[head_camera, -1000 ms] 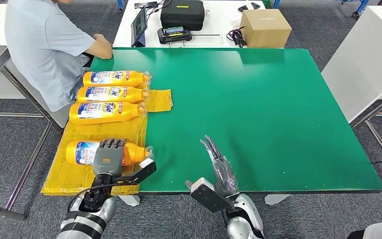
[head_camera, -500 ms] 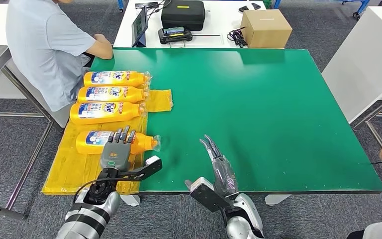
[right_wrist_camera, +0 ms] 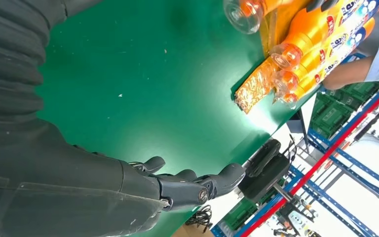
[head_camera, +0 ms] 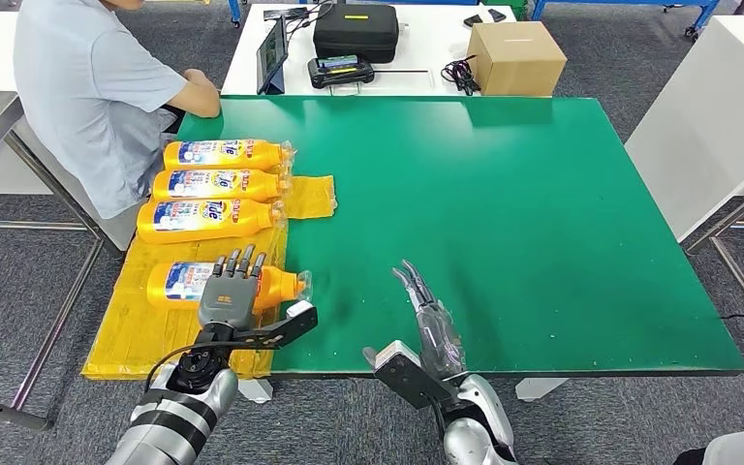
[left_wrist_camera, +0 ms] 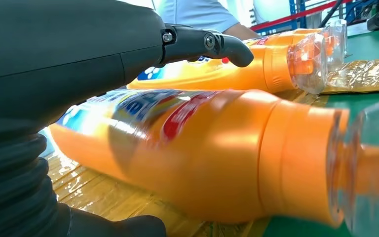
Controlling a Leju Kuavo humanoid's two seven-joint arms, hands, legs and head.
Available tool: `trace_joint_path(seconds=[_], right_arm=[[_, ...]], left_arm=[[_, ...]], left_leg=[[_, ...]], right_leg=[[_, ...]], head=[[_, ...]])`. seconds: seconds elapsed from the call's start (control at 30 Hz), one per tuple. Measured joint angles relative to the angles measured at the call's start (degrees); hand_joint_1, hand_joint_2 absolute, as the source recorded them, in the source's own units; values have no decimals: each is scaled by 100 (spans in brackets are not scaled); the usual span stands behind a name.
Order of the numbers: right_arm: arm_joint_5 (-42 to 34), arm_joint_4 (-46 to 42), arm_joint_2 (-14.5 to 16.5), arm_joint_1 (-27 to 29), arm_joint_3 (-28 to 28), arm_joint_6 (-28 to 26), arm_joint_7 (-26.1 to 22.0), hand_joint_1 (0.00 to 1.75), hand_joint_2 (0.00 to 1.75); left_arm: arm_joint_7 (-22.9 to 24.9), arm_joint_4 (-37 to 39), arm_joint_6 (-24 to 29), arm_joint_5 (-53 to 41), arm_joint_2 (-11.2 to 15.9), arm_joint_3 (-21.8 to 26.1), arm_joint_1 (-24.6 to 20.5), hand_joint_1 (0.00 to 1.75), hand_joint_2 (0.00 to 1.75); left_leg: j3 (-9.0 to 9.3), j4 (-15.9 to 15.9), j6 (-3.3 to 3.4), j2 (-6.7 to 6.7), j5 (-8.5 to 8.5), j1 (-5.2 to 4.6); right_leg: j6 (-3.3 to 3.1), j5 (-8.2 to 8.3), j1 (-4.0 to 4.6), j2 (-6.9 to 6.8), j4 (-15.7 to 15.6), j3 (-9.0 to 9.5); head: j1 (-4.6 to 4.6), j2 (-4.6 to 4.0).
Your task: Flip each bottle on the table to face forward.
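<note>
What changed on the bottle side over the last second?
The left hand, resting over the nearest bottle, carried it away from the robot and a little toward the green table, so it now lies closer under the three other bottles, label up. A person's hand at the right edge has gone. The right hand and those three bottles stayed put.

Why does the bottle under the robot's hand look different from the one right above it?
The nearest bottle has the left hand resting across it; the next bottle is untouched. The nearest bottle lies apart from the row; the next bottle lies close beside its neighbour. The nearest bottle's label is partly hidden by the hand; the next bottle's is in full view. Both are orange, lying down, caps pointing the same way.
</note>
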Motion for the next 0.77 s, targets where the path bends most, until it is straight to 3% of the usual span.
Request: trace_joint_path(seconds=[0.17,0.37,0.5,0.6,0.73,0.77], right_arm=[[41,0,1,12,-21,-12,2,0,175],[-282,-17,3,144,-72,23,-129,0,175],[-1196,-100,19,256,-162,509,-451,0,0],[-1871,-114,41,311,-235,976,-605,0,0],[-2477,-164,93,383,-281,1353,-807,0,175],[-2535,-180,103,392,-285,1382,-832,0,175]], left_arm=[[-61,-85,198,-68,-1,-82,91,0,175],[-578,-941,443,387,-26,-407,687,0,175],[-1151,-1651,1065,1075,-36,-616,1106,0,175],[-1594,-2043,1571,1529,-80,-698,1367,0,175],[-2368,-2454,1869,1927,-278,-627,1637,0,175],[-2475,-2499,1877,1960,-312,-601,1668,0,175]], left_leg=[[-1,0,0,1,0,0],[-24,1,0,2,-1,-1],[-40,1,0,3,-3,-1],[-45,1,0,4,-5,-1],[-48,1,0,4,-6,0],[-48,1,0,4,-6,0]], right_leg=[[0,0,0,0,0,-2],[1,0,-1,1,0,-26],[1,-1,0,1,0,-43],[0,-2,0,2,0,-50],[0,-2,0,1,-1,-51],[0,-2,0,2,0,-51]], head=[[-1,0],[-1,0],[0,0],[-2,0],[-2,0],[-1,0]])
